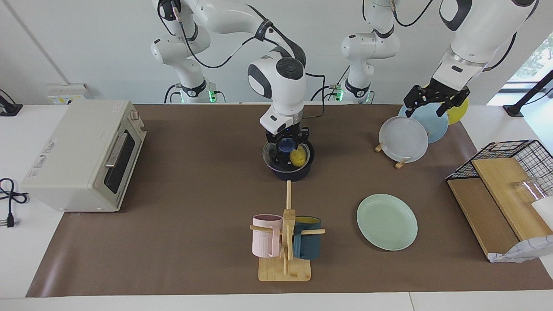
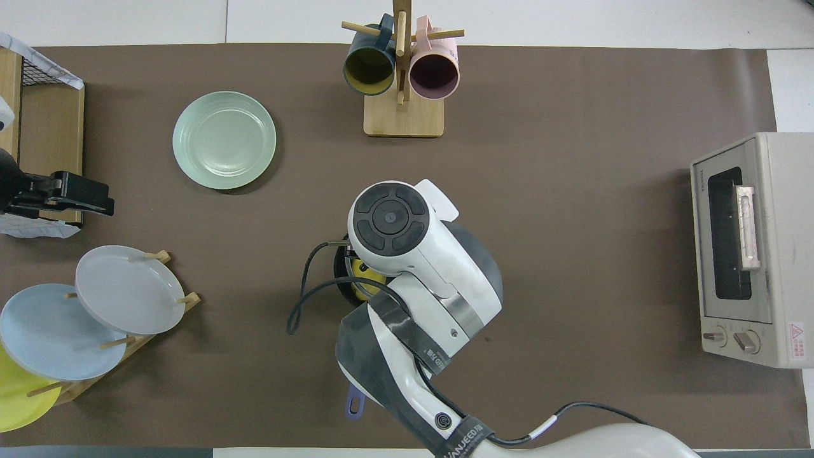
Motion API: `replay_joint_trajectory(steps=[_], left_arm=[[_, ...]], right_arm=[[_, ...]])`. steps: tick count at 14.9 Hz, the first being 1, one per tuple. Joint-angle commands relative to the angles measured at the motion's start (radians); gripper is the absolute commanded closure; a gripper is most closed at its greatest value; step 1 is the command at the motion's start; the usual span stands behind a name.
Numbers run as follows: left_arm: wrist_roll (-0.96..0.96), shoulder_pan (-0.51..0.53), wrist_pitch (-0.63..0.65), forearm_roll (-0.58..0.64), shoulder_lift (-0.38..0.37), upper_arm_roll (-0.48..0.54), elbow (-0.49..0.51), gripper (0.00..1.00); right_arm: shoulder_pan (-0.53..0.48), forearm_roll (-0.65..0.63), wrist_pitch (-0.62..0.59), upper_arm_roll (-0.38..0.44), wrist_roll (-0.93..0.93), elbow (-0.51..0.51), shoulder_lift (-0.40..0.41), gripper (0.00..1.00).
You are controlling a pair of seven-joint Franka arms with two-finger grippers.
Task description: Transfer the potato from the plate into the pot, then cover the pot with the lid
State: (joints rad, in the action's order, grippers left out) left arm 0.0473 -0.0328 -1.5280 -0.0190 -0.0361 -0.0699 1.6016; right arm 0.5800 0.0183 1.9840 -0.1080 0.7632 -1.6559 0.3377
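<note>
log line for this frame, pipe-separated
potato in pot | right gripper holds lid by knob over pot, lid tilted, not seated | plate bare | left gripper waits over plate rack

You see the potato (image 1: pixel 297 157) in the pot (image 1: pixel 288 172), lid (image 1: pixel 276 159) over it; the plate (image 1: pixel 386 221) lies farther from the robots.
</note>
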Motion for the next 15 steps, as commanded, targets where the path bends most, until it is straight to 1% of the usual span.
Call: replay_joint_trajectory(steps=[1, 5, 8, 12, 13, 15], left_arm=[[0.0, 0.017, 0.008, -0.007, -0.016, -0.01, 0.015, 0.0], [0.0, 0.017, 0.008, -0.007, -0.016, -0.01, 0.015, 0.0], [0.0, 0.017, 0.009, -0.007, -0.016, -0.01, 0.015, 0.0], [0.0, 0.017, 0.008, -0.007, -0.016, -0.01, 0.015, 0.0], [0.0, 0.017, 0.008, -0.007, -0.016, -0.01, 0.015, 0.0], [0.0, 0.017, 0.009, -0.007, -0.016, -0.01, 0.015, 0.0]], right_arm=[[-0.014, 0.066, -0.017, -0.007, -0.021, 0.021, 0.004, 1.0], [0.003, 0.083, -0.016, -0.007, -0.016, 0.019, 0.006, 1.0], [0.032, 0.061, -0.004, -0.006, -0.015, 0.018, 0.023, 1.0], [0.035, 0.031, -0.002, -0.005, -0.016, 0.013, 0.029, 1.0], [0.035, 0.017, -0.002, -0.005, -0.018, 0.012, 0.03, 1.0], [0.053, -0.053, -0.002, -0.007, -0.019, 0.012, 0.034, 1.0]])
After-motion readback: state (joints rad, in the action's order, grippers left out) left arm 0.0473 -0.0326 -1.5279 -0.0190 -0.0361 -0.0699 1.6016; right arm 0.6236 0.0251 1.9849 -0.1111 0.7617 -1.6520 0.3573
